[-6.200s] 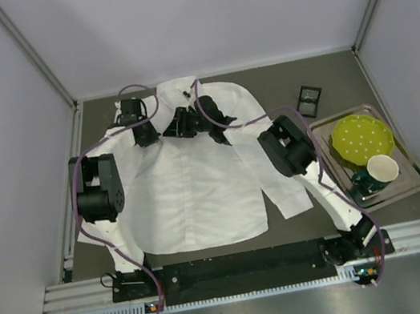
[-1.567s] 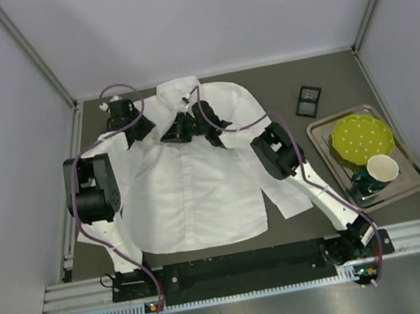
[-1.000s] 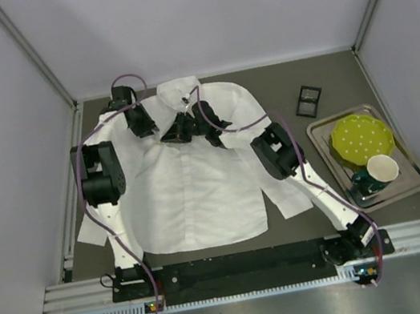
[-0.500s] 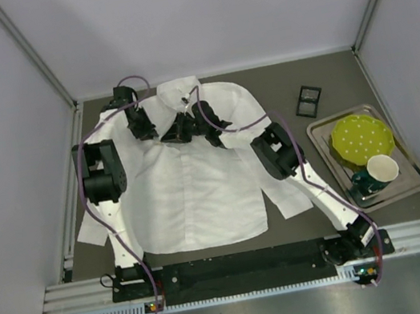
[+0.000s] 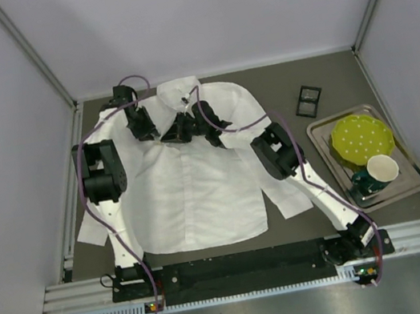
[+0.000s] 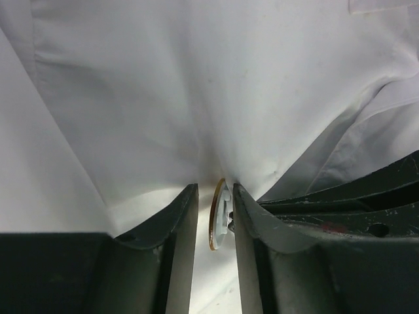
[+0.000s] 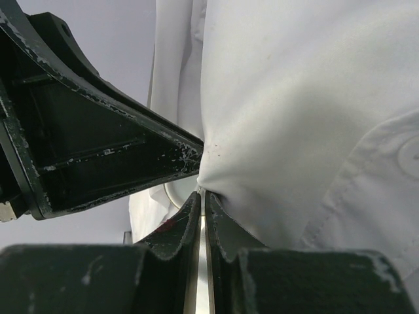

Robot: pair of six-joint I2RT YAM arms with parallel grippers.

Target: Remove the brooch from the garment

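Brooch (image 6: pixel 219 216) not yet removed: it is straddled by the parted left gripper (image 6: pixel 215 190); the garment (image 6: pixel 196 85) is pinched by the right gripper (image 7: pixel 201 195).

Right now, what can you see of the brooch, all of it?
The brooch shows edge-on in the left wrist view: a thin disc with a gold-coloured rim and a pale metal fitting on one face. It stands upright, fixed to the shirt, whose cloth puckers toward it. It sits between the fingers of the left gripper; a gap shows on one side.
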